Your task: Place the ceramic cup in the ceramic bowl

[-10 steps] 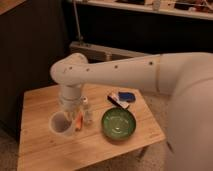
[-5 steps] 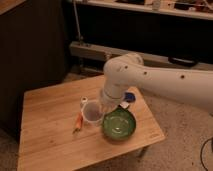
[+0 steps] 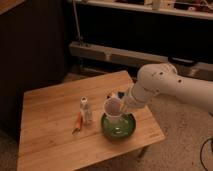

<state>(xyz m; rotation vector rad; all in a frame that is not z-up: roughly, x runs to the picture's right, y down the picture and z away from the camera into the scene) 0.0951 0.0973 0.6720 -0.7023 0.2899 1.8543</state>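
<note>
- The white arm (image 3: 165, 85) reaches in from the right across a wooden table (image 3: 50, 120), its elbow bent above the table's right edge.
- The gripper (image 3: 121, 106) sits low at the arm's end, right against the cup (image 3: 112, 109); it appears to be carrying the cup, though whether it is clenched on it cannot be told.
- The cup, white with a pale inside, is upright with its mouth facing up, directly over the bowl (image 3: 119, 126).
- The cup's base overlaps the bowl's rear half; whether it rests on the bowl or hangs just above it cannot be told.
- The green bowl stands near the table's right front corner.
- A small white bottle (image 3: 86, 110) stands upright just left of the bowl.
- An orange stick-like item (image 3: 78, 121) lies on the wood beside the bottle, on its left.
- A small blue-and-white object (image 3: 118, 94) lies behind the cup, partly hidden by the arm.
</note>
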